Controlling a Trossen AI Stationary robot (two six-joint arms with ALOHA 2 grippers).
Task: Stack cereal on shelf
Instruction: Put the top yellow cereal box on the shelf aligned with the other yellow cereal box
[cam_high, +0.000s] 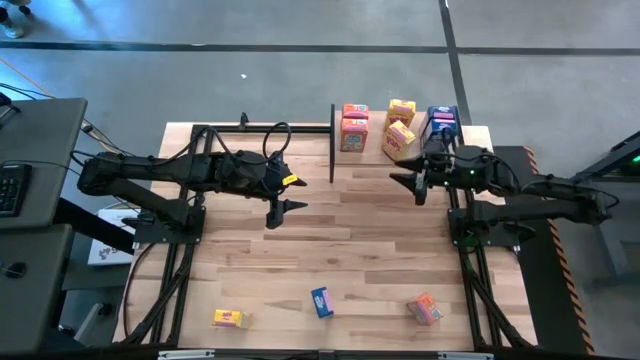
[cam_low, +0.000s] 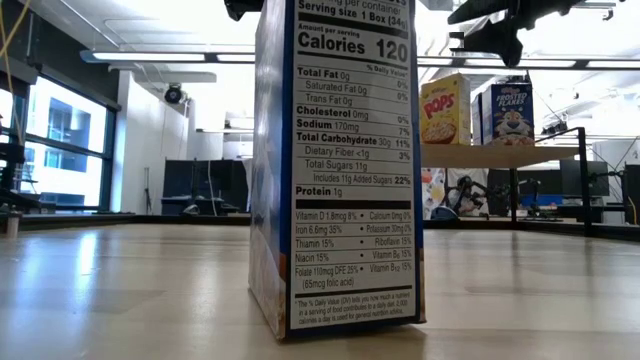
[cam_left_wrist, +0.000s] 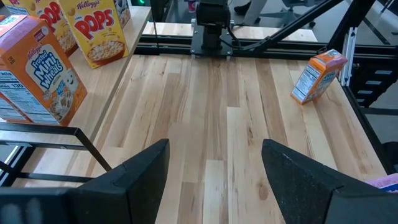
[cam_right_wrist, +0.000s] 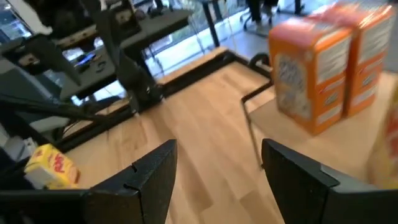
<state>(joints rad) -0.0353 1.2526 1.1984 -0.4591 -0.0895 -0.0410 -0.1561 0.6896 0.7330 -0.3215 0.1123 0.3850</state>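
Observation:
The shelf (cam_high: 372, 120) stands at the table's far edge, right of centre. Several cereal boxes stand or lie on it: two orange (cam_high: 354, 128), yellow ones (cam_high: 400, 125) and two blue ones (cam_high: 443, 122). Three boxes are on the tabletop near its front edge: yellow (cam_high: 228, 318), blue (cam_high: 321, 301) and orange (cam_high: 425, 309). My left gripper (cam_high: 280, 208) is open and empty over the table's middle, left of the shelf. My right gripper (cam_high: 415, 186) is open and empty just in front of the shelf's near edge.
The blue box (cam_low: 340, 170) stands upright close before the low camera. A thin black upright (cam_high: 332, 140) marks the shelf's left end. Both arm bases and their black frames (cam_high: 180, 215) flank the table. Bare planks lie between the shelf and the three front boxes.

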